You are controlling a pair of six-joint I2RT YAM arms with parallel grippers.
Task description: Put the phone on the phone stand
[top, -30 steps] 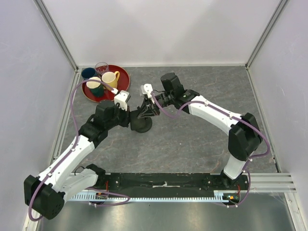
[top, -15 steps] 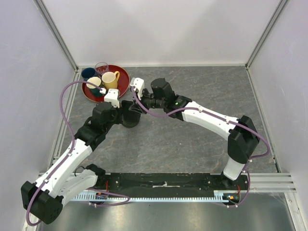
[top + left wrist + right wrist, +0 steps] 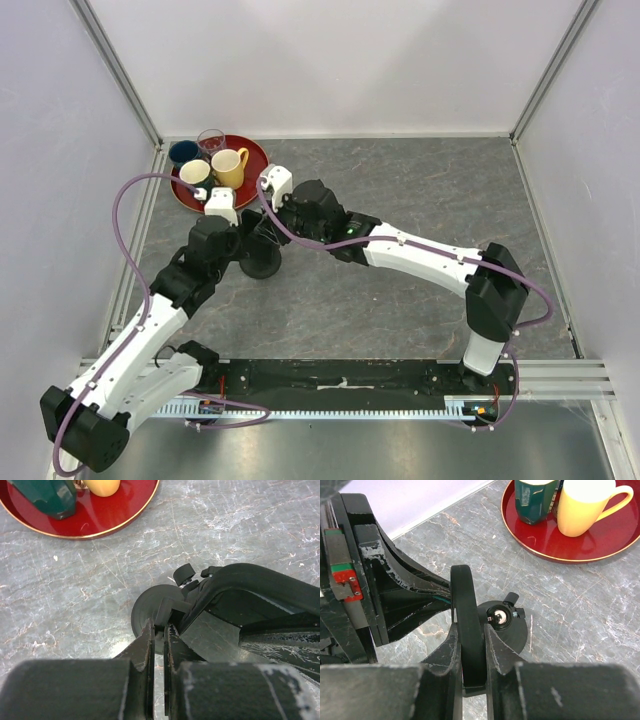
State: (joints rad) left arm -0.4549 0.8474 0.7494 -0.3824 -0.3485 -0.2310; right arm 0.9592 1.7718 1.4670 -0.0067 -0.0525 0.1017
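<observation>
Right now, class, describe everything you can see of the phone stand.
The phone stand is matte black. Its round disc base is held up above the grey stone-look table, with a shiny ball joint and a small knob above. The left end effector appears to pinch its top bracket. The phone, edge-on, stands close beside it.

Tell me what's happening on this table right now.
The right pincer is shut on the phone, holding it on edge right next to the phone stand. The left pincer looks clamped on the stand's upright part, holding it above the table. The phone is not yet seated. A red tray of mugs sits behind.
</observation>
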